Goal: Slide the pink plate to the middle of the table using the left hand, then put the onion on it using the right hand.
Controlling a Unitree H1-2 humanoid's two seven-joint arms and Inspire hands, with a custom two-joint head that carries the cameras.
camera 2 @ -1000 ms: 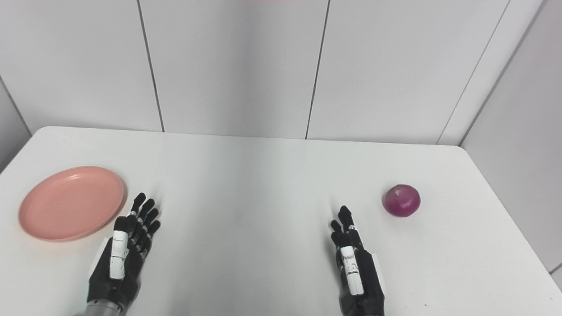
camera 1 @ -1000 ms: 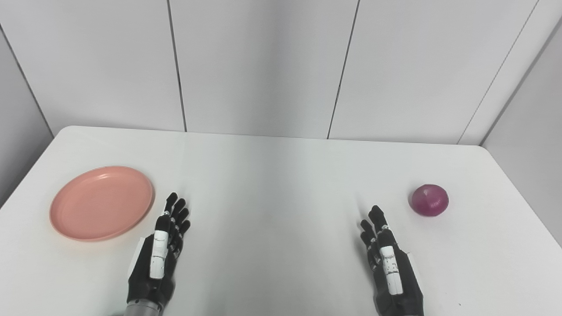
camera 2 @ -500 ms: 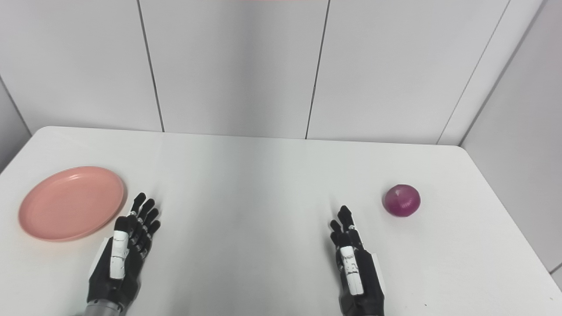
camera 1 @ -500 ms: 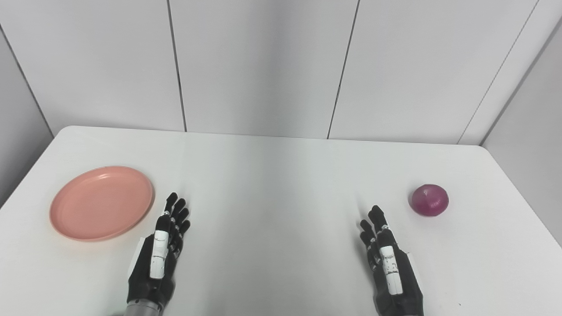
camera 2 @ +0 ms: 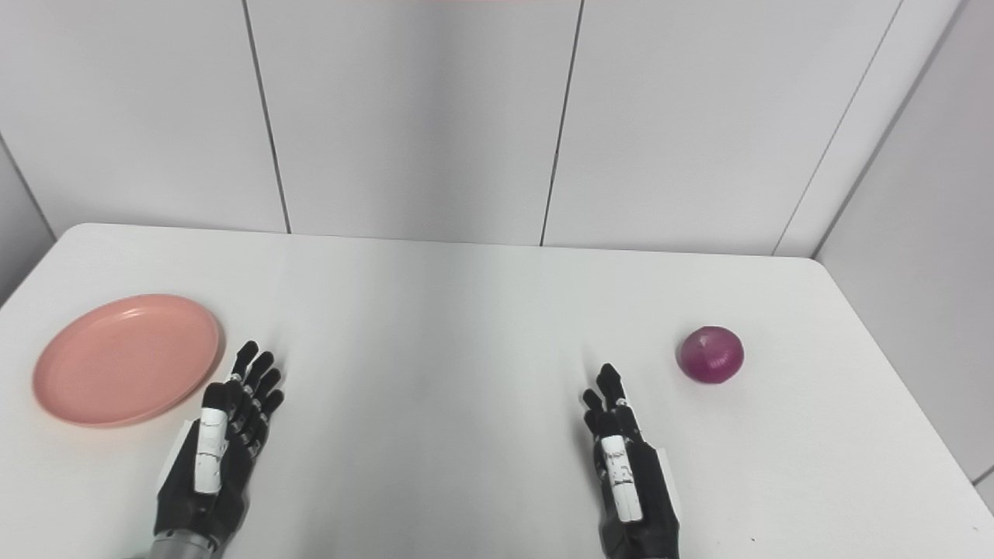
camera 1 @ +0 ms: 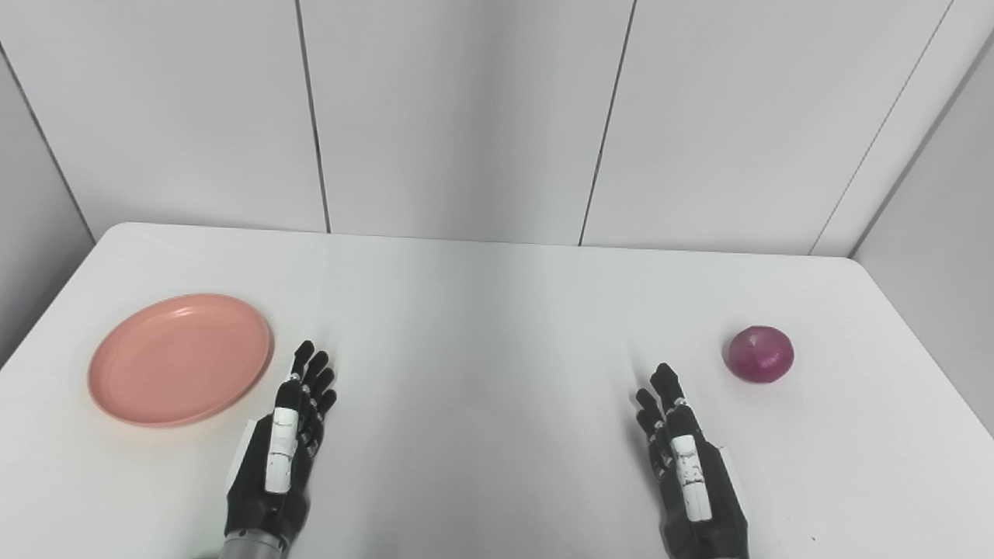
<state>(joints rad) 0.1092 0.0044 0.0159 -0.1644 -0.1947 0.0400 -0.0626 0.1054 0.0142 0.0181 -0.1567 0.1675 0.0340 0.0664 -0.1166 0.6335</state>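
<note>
The pink plate (camera 1: 180,359) lies flat on the far left of the white counter (camera 1: 481,326), well away from the middle. It looks like a light, stiff plastic dish with a shallow raised rim — likely to slide easily on the smooth top, so pressing fingertips on the rim at its left side, or flat down on its floor, should push it along without tipping. The red onion (camera 1: 760,354) sits at the far right, round and firm with slick papery skin; it would probably roll if nudged, so a wrap around its sides from above seems safest.

The left robot hand (camera 1: 281,450) rests just beside the plate's near right edge, not touching it, fingers straight and a little apart, holding nothing. The right robot hand (camera 1: 687,466) lies near the onion, apart from it, likewise spread and empty.

Against the earlier pictures nothing differs — plate, onion and both hands are where they were.
</note>
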